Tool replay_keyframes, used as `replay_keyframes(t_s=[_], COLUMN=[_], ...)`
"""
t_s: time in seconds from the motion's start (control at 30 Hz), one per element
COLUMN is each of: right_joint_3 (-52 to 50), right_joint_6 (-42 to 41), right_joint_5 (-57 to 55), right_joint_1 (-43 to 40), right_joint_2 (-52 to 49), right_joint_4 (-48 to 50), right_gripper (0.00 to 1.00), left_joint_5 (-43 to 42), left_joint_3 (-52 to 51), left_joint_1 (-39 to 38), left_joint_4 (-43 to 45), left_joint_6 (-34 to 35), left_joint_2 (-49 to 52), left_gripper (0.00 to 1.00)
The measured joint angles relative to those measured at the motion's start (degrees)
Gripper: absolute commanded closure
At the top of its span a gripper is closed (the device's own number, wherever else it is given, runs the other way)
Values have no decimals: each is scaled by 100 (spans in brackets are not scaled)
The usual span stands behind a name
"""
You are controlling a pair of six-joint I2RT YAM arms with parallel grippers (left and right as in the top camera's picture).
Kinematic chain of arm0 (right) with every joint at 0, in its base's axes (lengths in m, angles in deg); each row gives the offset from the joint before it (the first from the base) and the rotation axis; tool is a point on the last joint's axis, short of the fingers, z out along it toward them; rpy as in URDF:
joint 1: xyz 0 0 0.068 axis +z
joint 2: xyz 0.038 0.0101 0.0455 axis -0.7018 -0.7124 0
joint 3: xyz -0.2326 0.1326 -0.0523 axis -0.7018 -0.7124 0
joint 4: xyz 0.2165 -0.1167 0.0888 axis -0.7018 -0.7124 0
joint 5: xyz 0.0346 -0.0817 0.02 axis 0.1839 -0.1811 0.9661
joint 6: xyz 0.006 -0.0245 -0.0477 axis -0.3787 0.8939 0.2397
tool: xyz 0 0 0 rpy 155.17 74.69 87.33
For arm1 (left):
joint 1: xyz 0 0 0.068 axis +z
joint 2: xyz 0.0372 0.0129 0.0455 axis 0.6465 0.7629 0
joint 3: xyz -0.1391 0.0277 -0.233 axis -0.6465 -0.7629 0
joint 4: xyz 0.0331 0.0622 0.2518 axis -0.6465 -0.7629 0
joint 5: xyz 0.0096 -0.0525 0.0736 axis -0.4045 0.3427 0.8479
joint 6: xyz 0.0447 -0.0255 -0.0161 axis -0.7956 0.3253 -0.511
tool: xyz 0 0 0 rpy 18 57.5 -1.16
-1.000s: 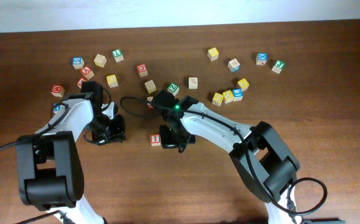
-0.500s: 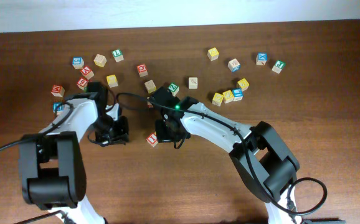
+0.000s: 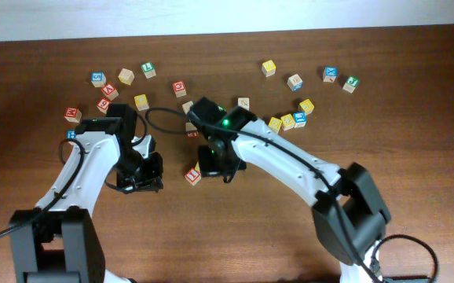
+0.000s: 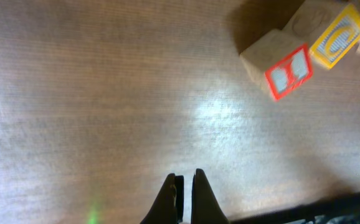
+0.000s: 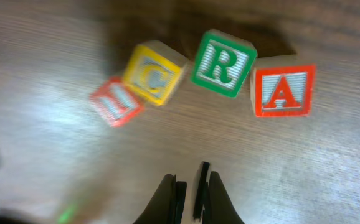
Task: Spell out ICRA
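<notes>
In the right wrist view four letter blocks lie in an uneven row: a red I [image 5: 116, 102], a yellow C [image 5: 154, 73], a green R [image 5: 222, 62] and a red A [image 5: 283, 90]. My right gripper [image 5: 189, 183] is shut and empty, hovering just in front of them. In the overhead view it [image 3: 214, 163] covers most of the row; only the red I block [image 3: 193, 176] shows. My left gripper [image 3: 150, 174] is shut and empty, left of the row. Its wrist view shows the red block [image 4: 279, 65] and yellow block [image 4: 336, 34] ahead of the fingers [image 4: 185, 186].
Several loose letter blocks lie along the far side: a cluster at the far left [image 3: 105, 90], a few in the middle [image 3: 180, 88] and a group at the far right [image 3: 294, 119]. A black cable [image 3: 164, 118] loops by the right arm.
My right gripper has risen higher above the table. My left gripper has shifted slightly toward the near side. The I block nudged a little left.
</notes>
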Motion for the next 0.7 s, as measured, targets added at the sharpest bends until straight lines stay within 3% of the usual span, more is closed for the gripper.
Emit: replay_keyframes(t_s=[0.2, 0.4, 0.57, 0.7], right_joint_3=[461, 461, 461, 461], right_joint_6=[264, 686, 946, 1073], right_joint_5=[22, 20, 15, 13], right_joint_1=[-704, -1727, -2129, -2142], right_joint_2=[157, 157, 157, 157], right_joint_4=[-730, -1071, -1139, -1169], right_gripper=[96, 96, 95, 96], left_joint_5=[-319, -409, 348, 966], left_joint_3=[-284, -671, -782, -802], left_joint_1=[-728, -1884, -2430, -2428], left_joint_4=[544, 1679, 1939, 2188], left_joint_6=[96, 1333, 2295, 2424], left_joint_2=[0, 0, 0, 11], left_gripper=[100, 100, 100, 100])
